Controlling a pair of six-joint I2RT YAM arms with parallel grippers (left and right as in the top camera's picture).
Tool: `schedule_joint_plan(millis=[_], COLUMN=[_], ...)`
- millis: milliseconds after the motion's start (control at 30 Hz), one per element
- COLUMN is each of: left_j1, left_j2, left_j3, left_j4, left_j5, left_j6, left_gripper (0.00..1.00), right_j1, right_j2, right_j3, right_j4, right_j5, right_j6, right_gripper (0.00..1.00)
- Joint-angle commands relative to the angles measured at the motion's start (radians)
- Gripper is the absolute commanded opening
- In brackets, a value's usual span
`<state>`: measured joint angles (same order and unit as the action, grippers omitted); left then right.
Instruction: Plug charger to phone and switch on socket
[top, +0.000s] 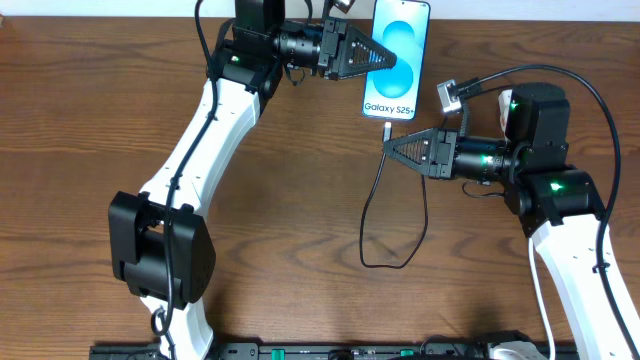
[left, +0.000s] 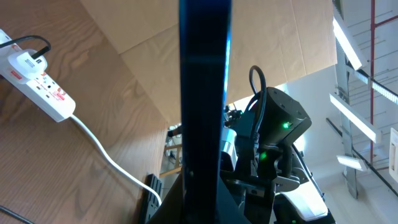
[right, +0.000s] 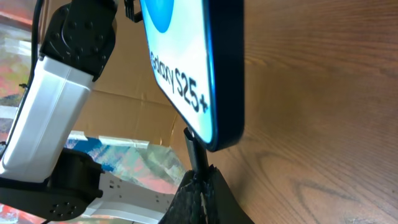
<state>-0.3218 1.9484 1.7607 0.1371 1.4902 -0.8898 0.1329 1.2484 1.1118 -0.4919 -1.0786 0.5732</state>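
Charger (right: 195, 149) plug tip sits at the phone (right: 186, 68) short end, the one with the "Galaxy S25+" text, just short of the bottom edge in the right wrist view; it's not seated yet. Right gripper (right: 198, 186) is clamped on the plug body, its fingers converging just below the tip. In the overhead view the right gripper (top: 388, 150) is right of centre and points left. The plug tip rises from it toward the phone's (top: 398, 58) lower edge, and the rest of the charger (top: 387, 130) runs down the frame, loops on the table (top: 100, 100) at lower centre and comes back up beside the right arm. The phone lies at the upper centre of the overhead frame, screen up, long axis running top to bottom, text end toward the bottom. Left gripper (top: 385, 57) comes in from the left and is closed on the phone across its long side, fingertips over the middle of the screen. In the left wrist view the phone (left: 205, 112) is edge-on, a dark vertical band down the middle of the frame between the fingers, with the right arm and its green LEDs behind it. Socket (left: 37, 78) shows only in the left wrist view, upper left of the frame, flat on the wood. It's a white strip with red markings. A black lead goes in at its upper end, and its white cord (left: 106, 155) trails toward the bottom centre. Switch position isn't readable at this size.
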Motion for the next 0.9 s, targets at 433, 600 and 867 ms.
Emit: schedule_joint_plan(millis=[433,600,867], left_j1=[0.006,0.006,0.006], left_j2=[-0.031,-0.031,-0.031], left_j3=[0.010,0.010,0.010], left_j4=[0.011,0.011,0.011], left_j5=[0.021,0.021,0.021], left_j6=[0.005,0.005,-0.005], left_gripper=[0.07,0.07,0.07], right_j1=[-0.007,-0.007,-0.007], right_j2=[0.000,0.000,0.000], right_j3=[0.016,0.016,0.016], right_j4=[0.026,0.025,0.026], right_j5=[-0.002,0.000,0.003], right_j6=[-0.008,-0.008,-0.004], right_gripper=[0.01,0.01,0.01])
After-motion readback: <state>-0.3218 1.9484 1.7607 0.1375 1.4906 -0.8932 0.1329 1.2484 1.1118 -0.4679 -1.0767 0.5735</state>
